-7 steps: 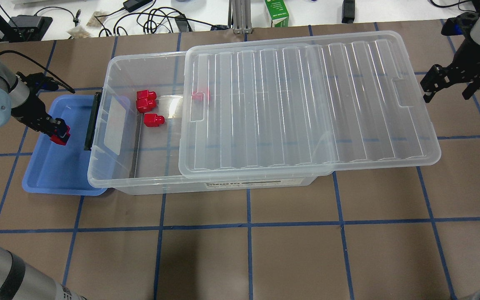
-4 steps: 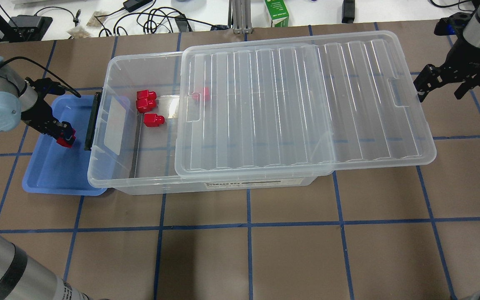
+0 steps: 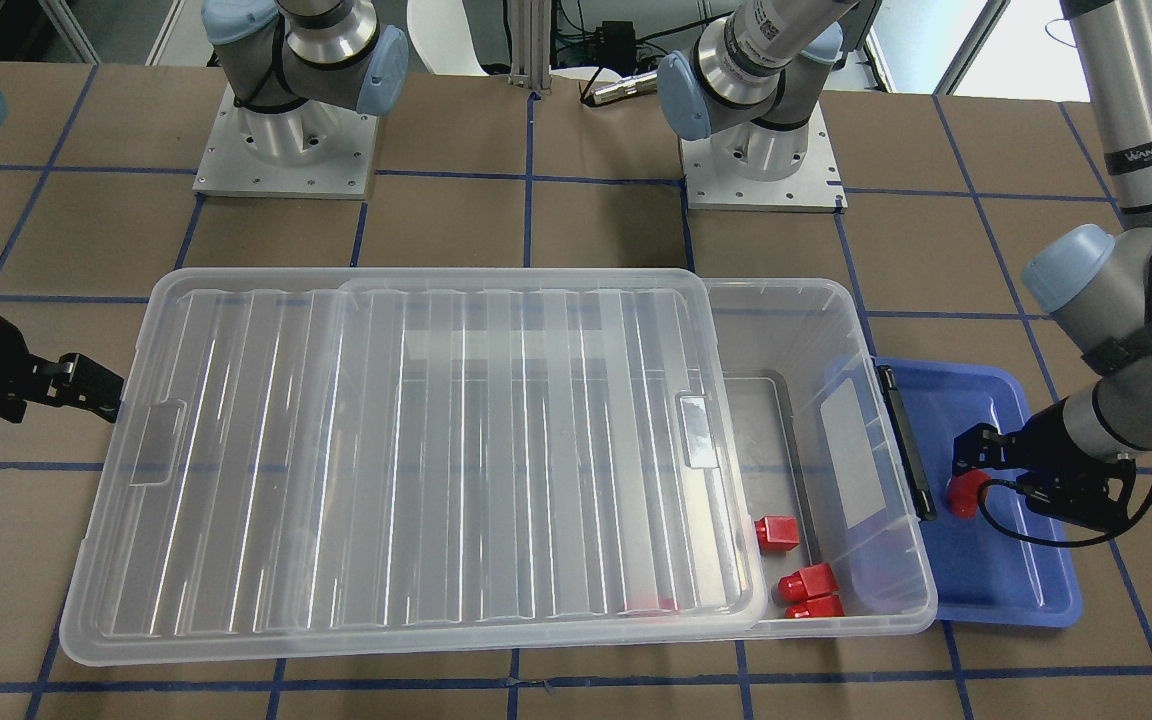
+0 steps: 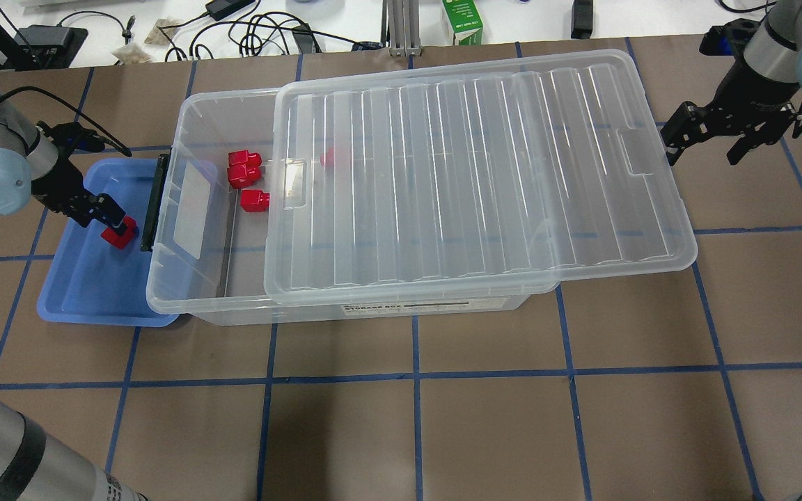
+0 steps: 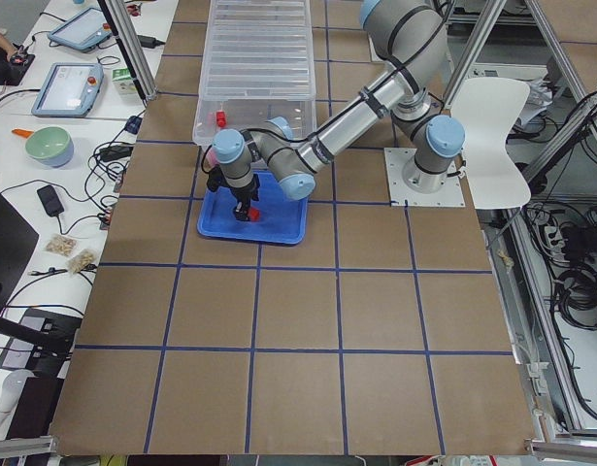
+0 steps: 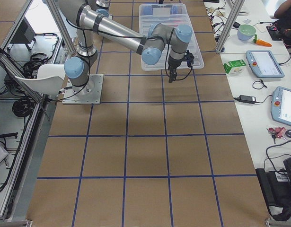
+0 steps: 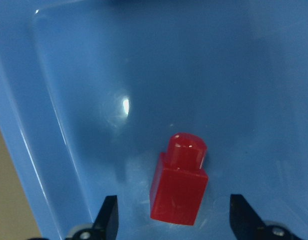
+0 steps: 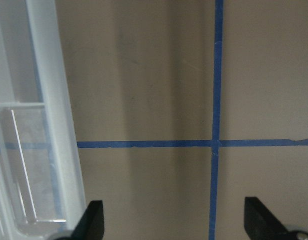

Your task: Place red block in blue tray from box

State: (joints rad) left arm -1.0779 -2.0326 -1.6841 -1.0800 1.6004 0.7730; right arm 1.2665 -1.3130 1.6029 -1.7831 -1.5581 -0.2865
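A red block [image 7: 179, 187] lies on the floor of the blue tray [image 7: 229, 75], between the fingers of my left gripper [image 7: 176, 224], which is open around it. In the overhead view the left gripper [image 4: 110, 221] is over the tray [image 4: 81, 296] with the block [image 4: 120, 236] under it. The box [image 4: 192, 296] holds three more red blocks [image 4: 244, 167] in its uncovered end, and one [image 4: 328, 158] shows under the lid [image 4: 477, 174]. My right gripper [image 4: 704, 136] is open at the lid's right edge, with nothing between its fingers.
The black latch bar [image 4: 152, 202] stands between tray and box. In the right wrist view the lid's rim [image 8: 48, 125] lies by the left finger. Cables and a green carton [image 4: 462, 22] lie beyond the table's far edge.
The lid has slid left over the box, and the right gripper has moved left with its edge. The left gripper has moved toward the box and let go of the red block.
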